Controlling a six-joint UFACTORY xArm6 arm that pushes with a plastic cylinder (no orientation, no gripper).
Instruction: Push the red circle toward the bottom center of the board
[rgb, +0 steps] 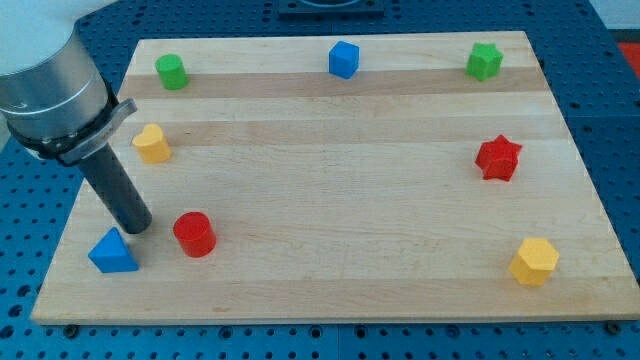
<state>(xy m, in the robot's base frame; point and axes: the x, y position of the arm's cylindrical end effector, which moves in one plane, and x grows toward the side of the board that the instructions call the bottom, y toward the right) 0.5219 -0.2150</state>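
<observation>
The red circle (194, 234), a short red cylinder, sits on the wooden board (330, 180) near the view's lower left. My tip (137, 227) rests on the board just left of the red circle, with a small gap between them. A blue triangle (112, 251) lies just below and left of the tip. The dark rod rises from the tip toward the view's upper left, into the grey arm body.
A yellow heart (152, 143) lies at the left, above the tip. A green cylinder (171, 71), a blue cube (343, 59) and a green star (484, 61) line the top. A red star (498, 157) and a yellow hexagon (534, 261) are at the right.
</observation>
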